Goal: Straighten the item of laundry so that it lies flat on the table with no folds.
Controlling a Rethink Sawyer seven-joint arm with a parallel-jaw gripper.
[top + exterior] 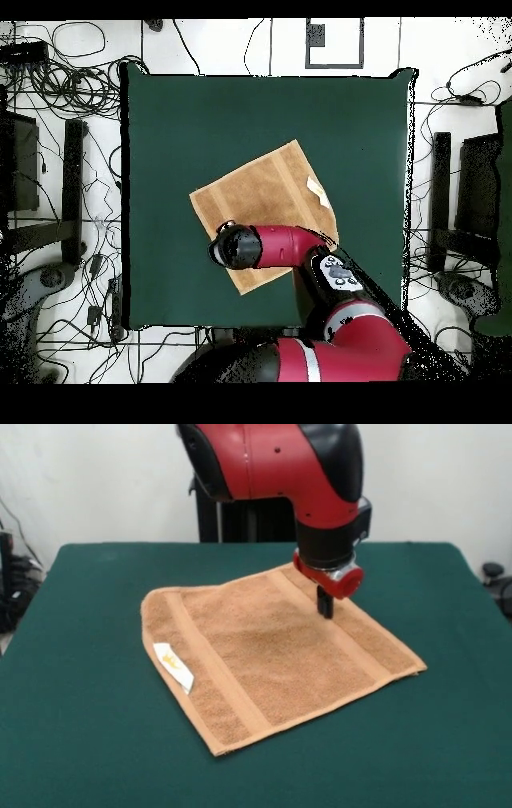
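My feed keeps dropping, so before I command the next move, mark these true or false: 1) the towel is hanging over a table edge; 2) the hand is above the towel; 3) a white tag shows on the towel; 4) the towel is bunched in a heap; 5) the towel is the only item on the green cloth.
1) False: the towel lies wholly on the table, well inside its edges.
2) True: the hand is over the towel's far part, near one woven band.
3) True: the white tag sits at one towel edge.
4) False: it lies spread out, nearly flat.
5) True: nothing else rests on the cloth.
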